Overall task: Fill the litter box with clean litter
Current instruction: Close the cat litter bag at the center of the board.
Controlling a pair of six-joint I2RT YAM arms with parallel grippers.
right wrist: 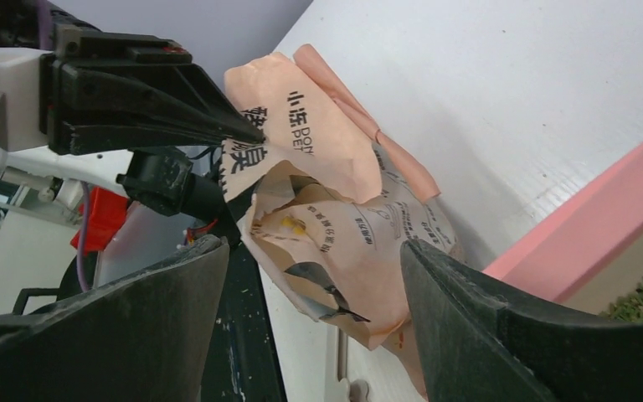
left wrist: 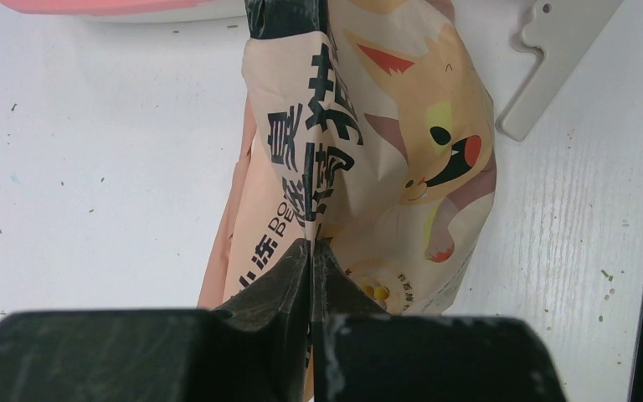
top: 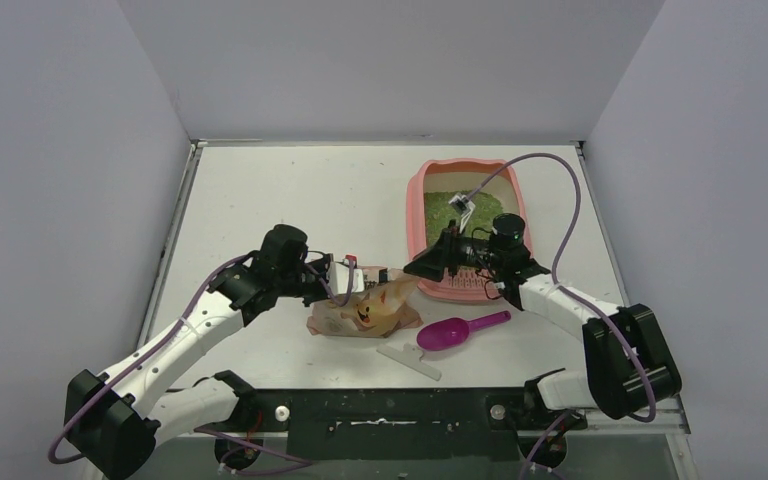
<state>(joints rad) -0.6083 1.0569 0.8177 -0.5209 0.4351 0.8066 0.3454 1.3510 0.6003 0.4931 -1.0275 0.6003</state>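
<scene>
The pink litter box [top: 415,205] sits on the white table [top: 290,200]. Inside it is a bed of green litter [top: 442,208] that covers the floor of the box. A light purple cable hangs over the box. Just off the near left corner of the box is a peach paper bag [top: 380,312] with a smiling orange animal and black writing on it. The left gripper [top: 343,292] is at the side of the bag that is farther from the box. Its two fingers [left wrist: 276,289] are squeezed tight together, with a folded edge of the bag pinched between them. The right gripper [top: 412,268] is at the near left corner of the box, right by the bag's other side. Its fingers [right wrist: 159,327] stand wide apart. In its own camera, the crumpled bag shows in the gap between them. I cannot tell if either finger touches the paper. A bright purple-pink scoop [top: 452,332] lies flat on the table, a little way out from the near end of the box, with its handle pointing back toward the box. A small white clip [top: 409,359] lies just past the scoop, farther from the box. Tiny green specks dot the table near the bag.
</scene>
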